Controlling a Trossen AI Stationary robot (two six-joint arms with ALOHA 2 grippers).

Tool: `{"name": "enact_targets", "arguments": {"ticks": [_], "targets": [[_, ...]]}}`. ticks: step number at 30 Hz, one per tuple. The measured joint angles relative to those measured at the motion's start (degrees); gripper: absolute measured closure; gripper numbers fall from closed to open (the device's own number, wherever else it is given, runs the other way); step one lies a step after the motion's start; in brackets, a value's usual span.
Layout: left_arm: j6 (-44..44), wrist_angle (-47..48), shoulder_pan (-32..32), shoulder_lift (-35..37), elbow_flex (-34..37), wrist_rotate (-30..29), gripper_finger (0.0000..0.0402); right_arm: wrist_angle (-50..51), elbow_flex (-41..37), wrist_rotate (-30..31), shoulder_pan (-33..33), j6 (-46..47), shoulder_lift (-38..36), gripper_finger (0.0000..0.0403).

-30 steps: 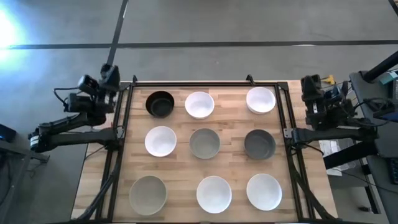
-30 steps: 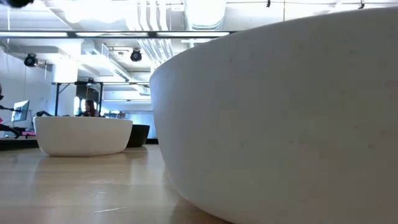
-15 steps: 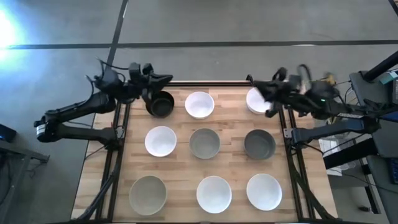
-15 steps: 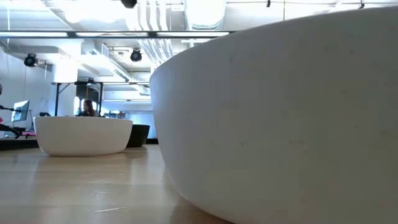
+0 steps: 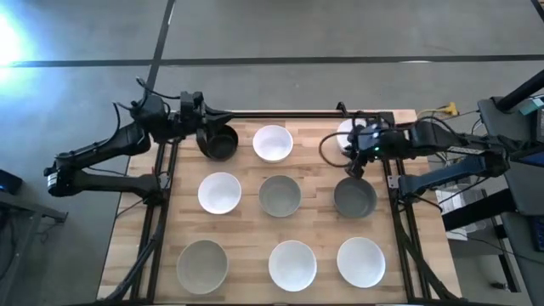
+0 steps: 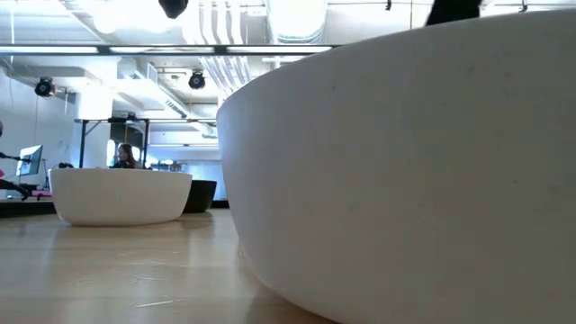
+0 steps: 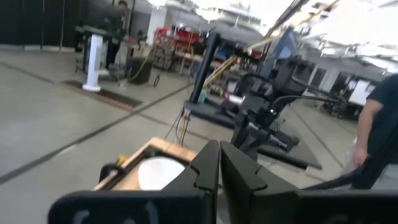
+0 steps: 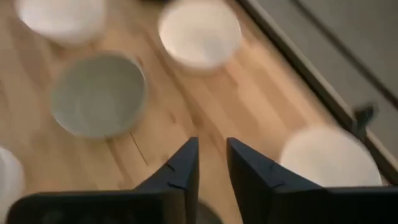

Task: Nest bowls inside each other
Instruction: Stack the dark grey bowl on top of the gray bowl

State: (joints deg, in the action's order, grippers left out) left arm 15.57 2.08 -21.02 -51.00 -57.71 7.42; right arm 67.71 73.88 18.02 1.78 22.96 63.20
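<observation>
You have nine bowls laid out in three rows of three on the worktop [image 5: 314,234], none touching another, so no nesting is done yet. That spacing seems deliberate: each bowl has clear room around its rim for fingers to come down on either side.

Your left end effector [image 5: 206,121] sits over the far left corner, high above the black bowl [image 5: 219,142]. Its fingers [image 7: 214,171] are clenched together with nothing between them, as the left wrist view shows, so it would have to part them before it can take that rim.

Your right end effector [image 5: 353,163] reaches in from the right edge and hovers between the far right white bowl [image 5: 347,134], which the arm partly covers, and the dark grey bowl [image 5: 354,197] in the middle row. In the right wrist view its fingers [image 8: 180,171] stand a little apart with bare wood between them, holding nothing; that view is blurred, so how wide the gap really is I would not press.

The middle grey bowl [image 5: 280,195] and the white bowl [image 5: 273,143] behind it lie well apart from both arms. The front row, with its pale grey bowl [image 5: 202,264] at the left, is untouched.

From table height, one white bowl's wall [image 6: 405,171] fills most of the picture, so watch from above instead.
</observation>
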Motion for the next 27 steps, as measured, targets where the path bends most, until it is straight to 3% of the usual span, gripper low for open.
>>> {"name": "enact_targets", "arguments": {"ticks": [10, 13, 21, 27], "targets": [[0.00, 1.58, 0.00, -2.53, 0.02, 0.02, 0.0402, 18.91, -0.62, 0.29, 4.58, 14.77, 3.24, 0.0254], [-0.01, 1.55, 0.00, -3.52, 0.02, 0.02, 0.0402, 18.19, -2.84, -2.16, 8.78, 13.92, 2.10, 0.0245], [-1.07, 1.48, 0.00, -6.58, 0.02, 2.79, 0.0402, 13.71, -12.22, -15.78, 20.34, 4.75, 0.32, 0.0244], [-0.96, 1.43, 0.02, -7.04, 0.02, 5.00, 0.0402, 12.38, -18.34, -18.42, 22.64, -0.09, 0.70, 0.0248]]}}
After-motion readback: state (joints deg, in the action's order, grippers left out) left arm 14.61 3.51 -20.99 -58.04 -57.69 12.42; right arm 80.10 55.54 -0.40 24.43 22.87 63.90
